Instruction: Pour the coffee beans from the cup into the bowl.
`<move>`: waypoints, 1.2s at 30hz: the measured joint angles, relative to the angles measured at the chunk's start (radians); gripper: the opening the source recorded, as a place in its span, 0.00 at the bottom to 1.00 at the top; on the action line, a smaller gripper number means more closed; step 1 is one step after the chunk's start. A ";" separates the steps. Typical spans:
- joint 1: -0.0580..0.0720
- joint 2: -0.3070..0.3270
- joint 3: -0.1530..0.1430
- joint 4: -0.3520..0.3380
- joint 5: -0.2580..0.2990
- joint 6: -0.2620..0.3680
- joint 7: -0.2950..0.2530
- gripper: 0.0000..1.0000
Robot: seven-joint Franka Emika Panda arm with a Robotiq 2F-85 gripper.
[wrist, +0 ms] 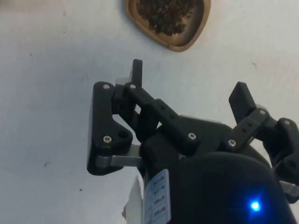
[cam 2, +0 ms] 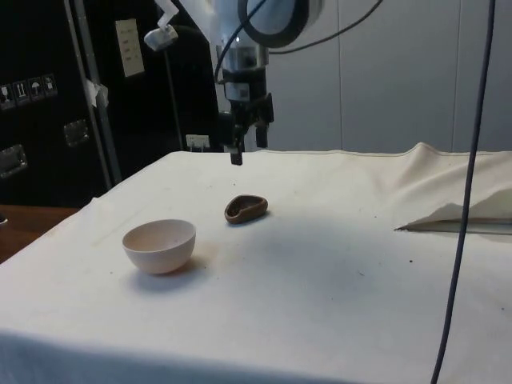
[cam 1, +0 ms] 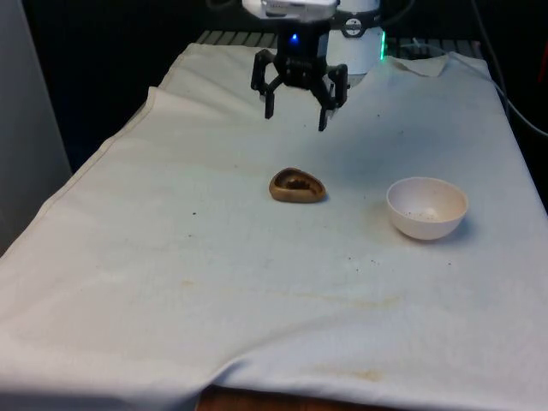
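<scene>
White bowl [cam 1: 426, 208] sitting nearly empty toward the tabletop's front-view right edge; brown cup [cam 1: 298, 186] holding coffee beans [wrist: 167, 15] mid-table; gripper [cam 1: 296, 111] hovering, fingers apart.

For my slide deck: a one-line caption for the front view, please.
Open gripper hovers above the brown cup of coffee beans; white bowl waits at the front view's right.
</scene>
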 measured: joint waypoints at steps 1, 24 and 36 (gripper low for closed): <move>0.000 0.000 0.000 0.000 0.000 0.000 0.000 1.00; -0.004 0.135 -0.037 0.009 0.078 0.119 -0.026 1.00; -0.014 0.196 -0.073 0.030 0.103 0.153 -0.054 1.00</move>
